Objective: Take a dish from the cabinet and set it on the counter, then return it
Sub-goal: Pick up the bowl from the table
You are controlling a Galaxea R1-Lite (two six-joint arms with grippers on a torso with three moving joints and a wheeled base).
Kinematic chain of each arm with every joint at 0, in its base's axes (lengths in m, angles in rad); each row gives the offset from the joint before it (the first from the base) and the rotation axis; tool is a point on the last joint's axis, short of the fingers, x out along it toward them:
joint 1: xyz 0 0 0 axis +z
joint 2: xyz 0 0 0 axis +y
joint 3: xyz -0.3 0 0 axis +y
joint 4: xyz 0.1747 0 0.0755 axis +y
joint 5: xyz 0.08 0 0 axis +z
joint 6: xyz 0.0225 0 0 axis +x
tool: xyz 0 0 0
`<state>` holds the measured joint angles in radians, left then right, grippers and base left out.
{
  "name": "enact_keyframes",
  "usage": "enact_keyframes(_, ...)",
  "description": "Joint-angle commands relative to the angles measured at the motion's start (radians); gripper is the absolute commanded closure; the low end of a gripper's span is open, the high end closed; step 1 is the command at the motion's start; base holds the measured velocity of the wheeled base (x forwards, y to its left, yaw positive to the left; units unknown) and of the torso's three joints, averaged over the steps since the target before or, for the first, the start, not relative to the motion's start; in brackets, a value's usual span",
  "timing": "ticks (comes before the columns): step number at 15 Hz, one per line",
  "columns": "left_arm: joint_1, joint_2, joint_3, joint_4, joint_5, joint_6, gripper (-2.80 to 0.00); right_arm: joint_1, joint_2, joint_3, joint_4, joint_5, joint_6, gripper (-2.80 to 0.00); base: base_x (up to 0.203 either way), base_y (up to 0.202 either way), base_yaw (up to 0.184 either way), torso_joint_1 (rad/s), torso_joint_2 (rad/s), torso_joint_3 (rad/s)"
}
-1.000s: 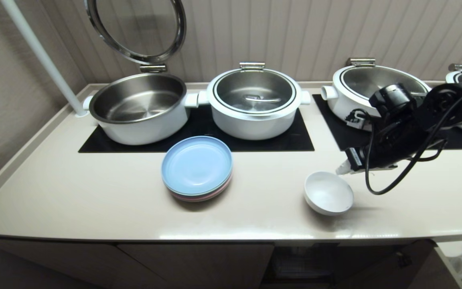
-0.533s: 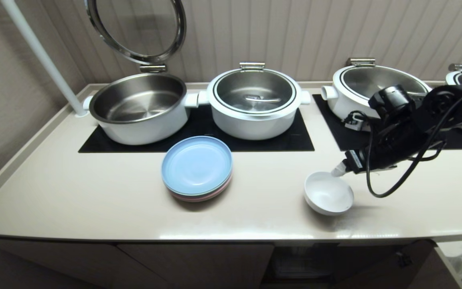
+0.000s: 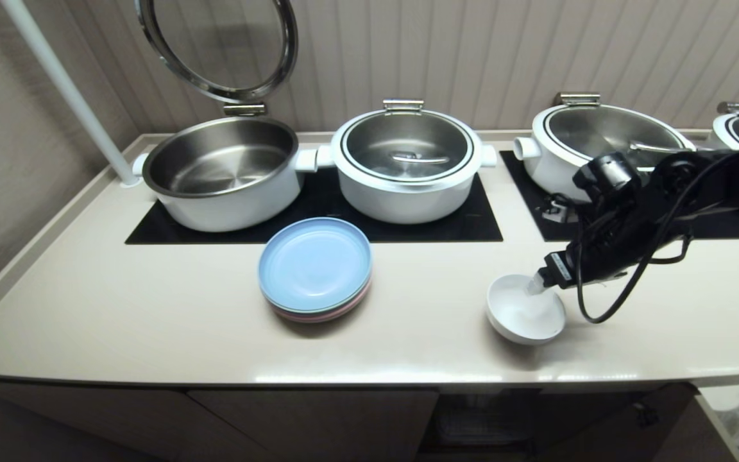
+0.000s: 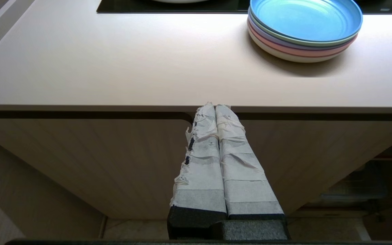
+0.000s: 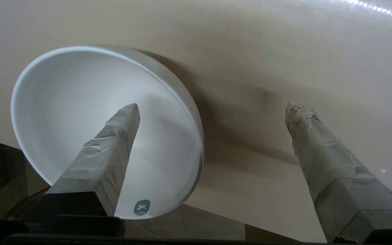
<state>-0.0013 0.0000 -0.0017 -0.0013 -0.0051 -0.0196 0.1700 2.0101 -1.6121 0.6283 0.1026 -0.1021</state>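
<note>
One white dish point(image 3: 525, 316) near counter point(image 3: 151, 308) edge, right pincer point(image 5: 213, 112) straddling rim

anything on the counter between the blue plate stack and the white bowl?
Nothing: the head view shows bare counter between the plate stack and the white bowl. The right pincer is at the bowl's far rim, on its other side.
</note>
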Motion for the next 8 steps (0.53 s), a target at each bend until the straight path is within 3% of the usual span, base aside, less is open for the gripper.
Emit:
enact_keyframes(1, 0.000, 0.000, 0.000, 0.000, 0.000, 0.000, 0.00, 0.011, 0.034, -0.010, 0.004, 0.000, -0.001, -2.80, 0.000, 0.000, 0.000, 0.000, 0.00, 0.000)
enact_keyframes(8, 0.000, 0.000, 0.000, 0.000, 0.000, 0.000, 0.00, -0.017, 0.080, -0.047, -0.006, -0.014, 0.002, -2.80, 0.000, 0.000, 0.000, 0.000, 0.00, 0.000)
